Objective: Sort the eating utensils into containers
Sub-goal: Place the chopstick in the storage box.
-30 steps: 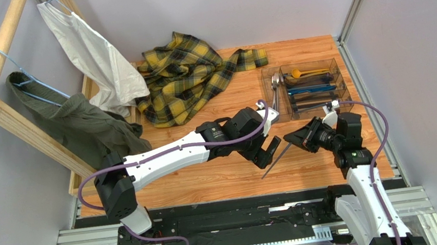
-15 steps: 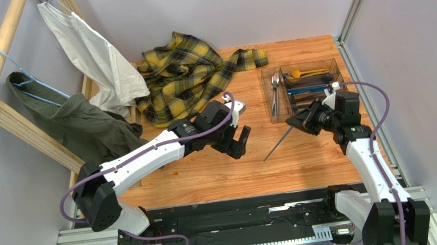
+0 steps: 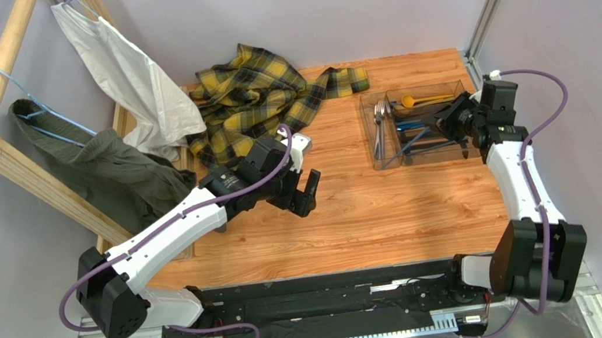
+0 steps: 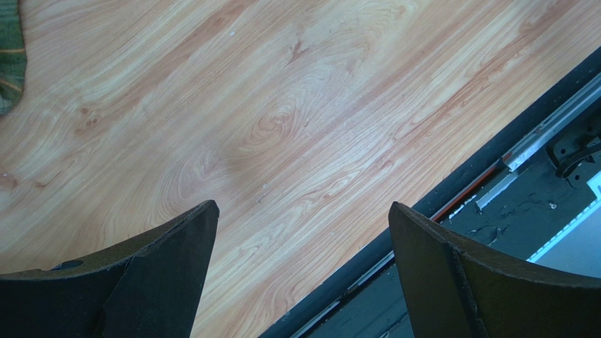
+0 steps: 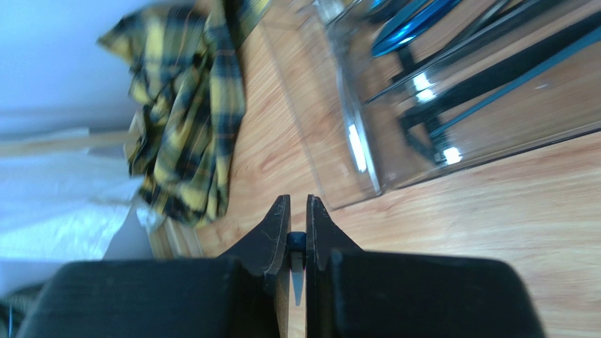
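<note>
Grey-walled cell, wood-topped bench (image 3: 355, 214).

Clear tray (image 3: 454, 87) sits at the far right of the bench, just beside the right wall. It is already loaded: silver fork (image 3: 379, 121) in the left compartment, gold spoon (image 3: 417, 100) at the back, blue pieces (image 3: 429, 123) and dark ones in the middle rows.

Right hand (image 3: 439, 121) is over the tray, fingers nearly together, pinching a slim utensil (image 5: 296, 278). From above it slants toward the tray's near-left corner. Whether it touches the plastic cannot be told.

Left hand (image 3: 308, 190) is spread wide and holds nothing, hovering over bare wood left of centre.

Progress, as a judgement: nearly done. No other cutlery shows loose on the wood from above, so the held piece looks like the last to place and release.

Room: wall close behind the right arm leaves little margin there. The stretch of wood between the two hands is open. Plaid cloth (image 3: 256, 105) and wooden rack (image 3: 21, 164) crowd the far left. The left wrist view shows the bench's near edge and the black rail (image 3: 339, 292) below it.
</note>
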`<state>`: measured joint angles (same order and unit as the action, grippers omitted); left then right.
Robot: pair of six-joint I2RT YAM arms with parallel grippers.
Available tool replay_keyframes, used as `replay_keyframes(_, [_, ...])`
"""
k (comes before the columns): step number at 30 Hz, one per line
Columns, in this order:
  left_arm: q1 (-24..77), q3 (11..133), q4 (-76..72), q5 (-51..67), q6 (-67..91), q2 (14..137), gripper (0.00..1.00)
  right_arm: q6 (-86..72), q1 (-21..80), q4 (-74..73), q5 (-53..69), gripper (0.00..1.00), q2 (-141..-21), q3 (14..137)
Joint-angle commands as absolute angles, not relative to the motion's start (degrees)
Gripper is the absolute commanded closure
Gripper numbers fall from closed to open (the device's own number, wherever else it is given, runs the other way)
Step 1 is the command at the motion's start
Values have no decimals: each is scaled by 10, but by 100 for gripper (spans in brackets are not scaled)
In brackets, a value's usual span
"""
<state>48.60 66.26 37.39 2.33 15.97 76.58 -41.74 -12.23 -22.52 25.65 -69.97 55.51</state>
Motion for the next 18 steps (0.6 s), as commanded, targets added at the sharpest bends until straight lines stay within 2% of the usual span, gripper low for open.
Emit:
replay_keyframes(1, [480,645,374,19,145,744,1,-418,-166,-226,210,100,-737,595])
replay_keyframes(11, [478,617,363,20,148,734,1,-421,-223,-227,113,100,-788,617])
replay_keyframes(18, [477,602,359,12,144,740,1,-429,-229,-214,37,100,-822,635])
